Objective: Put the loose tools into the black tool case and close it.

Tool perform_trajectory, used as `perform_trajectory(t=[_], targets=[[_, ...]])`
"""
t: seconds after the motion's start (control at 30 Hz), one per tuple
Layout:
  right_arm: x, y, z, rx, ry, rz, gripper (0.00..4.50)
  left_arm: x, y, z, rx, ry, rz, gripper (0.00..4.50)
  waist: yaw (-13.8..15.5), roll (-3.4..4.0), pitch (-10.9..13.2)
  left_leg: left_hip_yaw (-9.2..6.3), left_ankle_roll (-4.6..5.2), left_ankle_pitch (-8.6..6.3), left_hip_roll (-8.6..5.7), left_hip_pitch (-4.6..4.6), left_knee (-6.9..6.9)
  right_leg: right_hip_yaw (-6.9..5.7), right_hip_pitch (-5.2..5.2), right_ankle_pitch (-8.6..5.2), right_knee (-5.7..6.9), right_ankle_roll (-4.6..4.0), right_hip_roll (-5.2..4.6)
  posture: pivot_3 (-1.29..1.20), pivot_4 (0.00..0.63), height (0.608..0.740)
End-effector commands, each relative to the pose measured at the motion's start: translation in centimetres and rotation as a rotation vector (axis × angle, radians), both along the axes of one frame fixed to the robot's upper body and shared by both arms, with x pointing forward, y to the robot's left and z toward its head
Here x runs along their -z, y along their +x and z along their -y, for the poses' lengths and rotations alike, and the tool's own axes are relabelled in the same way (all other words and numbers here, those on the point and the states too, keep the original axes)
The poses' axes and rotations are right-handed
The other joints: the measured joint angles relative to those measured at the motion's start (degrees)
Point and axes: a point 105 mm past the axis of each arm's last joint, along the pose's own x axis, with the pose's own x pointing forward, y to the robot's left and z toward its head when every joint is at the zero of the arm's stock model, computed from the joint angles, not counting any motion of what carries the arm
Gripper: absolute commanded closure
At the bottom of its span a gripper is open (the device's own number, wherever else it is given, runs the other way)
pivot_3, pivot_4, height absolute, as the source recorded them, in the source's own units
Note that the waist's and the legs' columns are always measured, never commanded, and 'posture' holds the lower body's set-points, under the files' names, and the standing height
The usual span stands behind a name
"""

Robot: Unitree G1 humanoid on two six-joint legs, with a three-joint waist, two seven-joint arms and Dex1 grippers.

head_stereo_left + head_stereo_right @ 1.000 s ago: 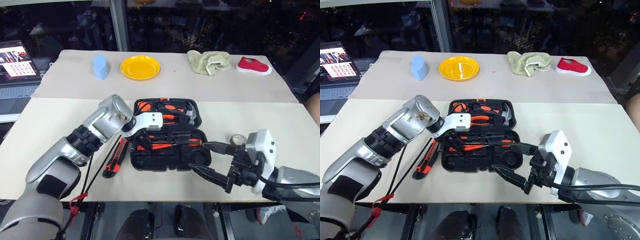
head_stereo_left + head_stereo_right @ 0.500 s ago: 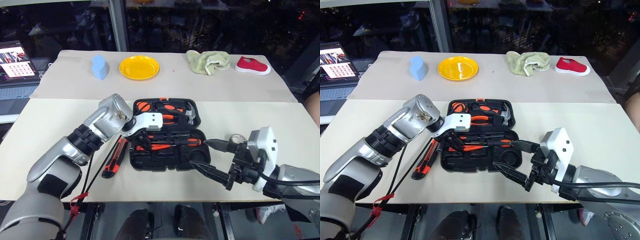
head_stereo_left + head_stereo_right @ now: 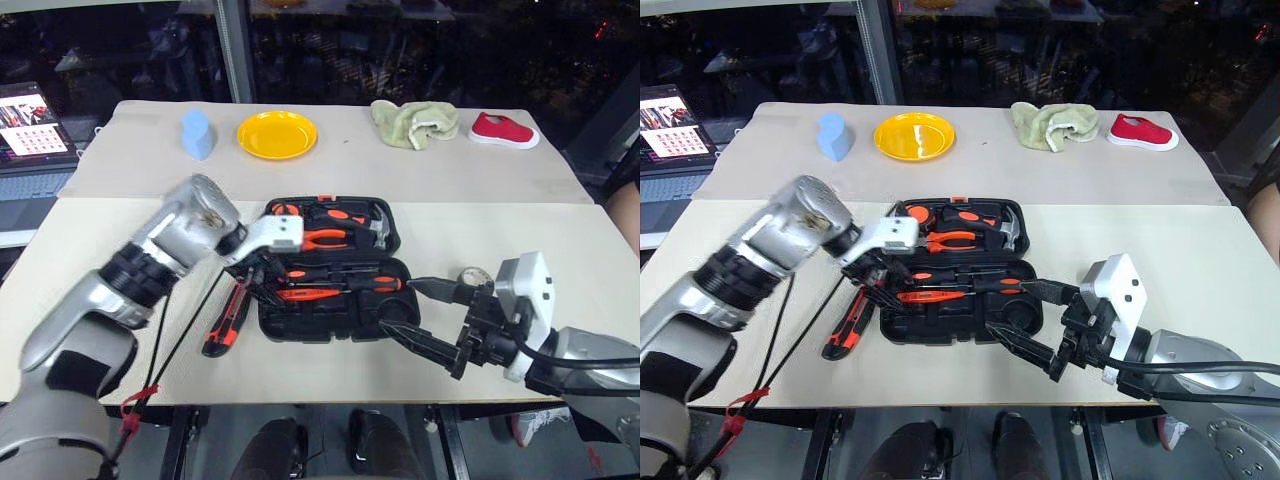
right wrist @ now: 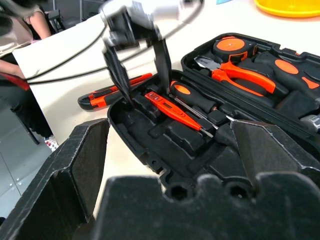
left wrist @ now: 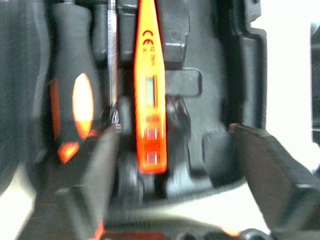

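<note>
The black tool case (image 3: 330, 331) lies open on the table, its lid flat behind it. My left gripper (image 3: 262, 284) hangs open just above the case's left end, nothing between its fingers (image 4: 118, 70). Below it the slim red tester screwdriver (image 5: 150, 100) rests in a moulded slot, beside an orange-and-black-handled screwdriver (image 4: 192, 98). The orange-black utility knife (image 3: 228, 318) lies on the table left of the case. My right gripper (image 3: 400, 307) stands open at the case's front right corner. The small grey tape roll (image 3: 470, 273) sits behind it, partly hidden.
At the table's far side stand a blue object (image 3: 197, 133), a yellow plate (image 3: 277, 133), a green cloth (image 3: 415, 122) and a red shoe (image 3: 503, 130). A laptop (image 3: 25, 120) sits off the table's left. Pliers, a hammer and a tape measure fill the lid.
My left gripper has opened and risen from the case's left end, leaving the red tester in its slot. The right arm has held still.
</note>
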Motion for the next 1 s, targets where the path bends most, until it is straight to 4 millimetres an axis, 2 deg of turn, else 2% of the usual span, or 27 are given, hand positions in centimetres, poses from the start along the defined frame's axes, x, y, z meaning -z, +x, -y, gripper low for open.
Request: perform_trajectory(t=[0.03,0.1,0.13,0.17,0.33,0.5,0.57,0.67,1.0], targets=[[-0.8,-0.1,0.1,-0.006,-0.009,0.047,0.0,-1.5,0.4,1.7,0.085,-0.281,0.162,1.14,0.1,0.03,0.0,-0.01,0.0,0.0,0.0,0.0,0.01,0.0,0.0,0.0,-0.02,0.0,0.0,0.0,0.15,0.74],[-0.8,-0.1,0.2,-0.009,-0.02,0.049,0.0,-0.7,0.9,2.0,0.097,-0.403,0.238,1.91,0.2,0.15,-0.1,0.02,0.01,-0.01,0.0,0.12,-0.01,0.05,0.09,0.02,-0.04,0.03,-0.04,0.0,0.15,0.74],[-0.9,-0.1,0.2,-0.011,-0.021,0.05,0.0,-0.4,0.9,2.0,0.078,-0.443,0.222,2.19,0.2,0.14,-0.1,0.04,0.0,-0.01,0.0,0.15,-0.03,0.05,0.11,0.02,-0.07,0.02,-0.06,0.0,0.15,0.74],[-0.9,-0.1,0.3,-0.009,-0.021,0.05,0.0,0.0,1.0,2.0,0.059,-0.469,0.196,2.68,0.0,0.14,-0.1,0.04,-0.04,0.01,0.0,0.12,-0.04,0.05,0.07,0.03,-0.05,0.0,-0.06,0.0,0.15,0.74],[-1.0,-0.1,0.6,0.008,-0.015,0.046,0.0,2.4,0.5,1.9,0.047,-0.459,0.151,4.47,0.0,0.12,-0.1,0.08,-0.07,0.03,0.01,0.07,-0.04,0.08,0.01,0.06,0.01,-0.04,-0.04,0.0,0.15,0.74],[-1.0,-0.3,0.5,-0.005,-0.009,0.03,0.0,5.0,-0.2,1.4,0.051,-0.396,0.155,4.49,0.1,0.13,-0.1,0.07,0.01,-0.02,0.01,0.09,-0.04,0.08,0.04,0.07,-0.02,-0.02,-0.05,0.0,0.15,0.74],[-1.0,-0.1,0.4,-0.005,-0.008,0.03,0.0,6.4,0.3,1.0,0.011,-0.33,0.178,4.49,0.1,0.13,-0.1,0.07,0.01,-0.02,0.01,0.09,-0.05,0.08,0.03,0.07,-0.03,-0.02,-0.05,0.0,0.15,0.74],[-1.1,0.1,0.4,-0.015,-0.026,0.04,0.0,6.4,1.1,1.1,-0.03,-0.351,0.205,4.49,0.3,0.13,-0.1,0.08,0.0,-0.02,0.01,0.08,-0.04,0.08,0.05,0.07,-0.04,-0.03,-0.07,0.0,0.15,0.74],[-1.5,0.7,0.9,-0.014,-0.039,0.044,0.0,7.5,0.2,1.2,0.048,-0.316,0.18,4.49,0.7,0.13,-0.1,0.08,0.07,-0.06,0.01,0.05,-0.05,0.06,0.0,0.08,-0.07,-0.01,-0.07,0.0,0.15,0.74]])
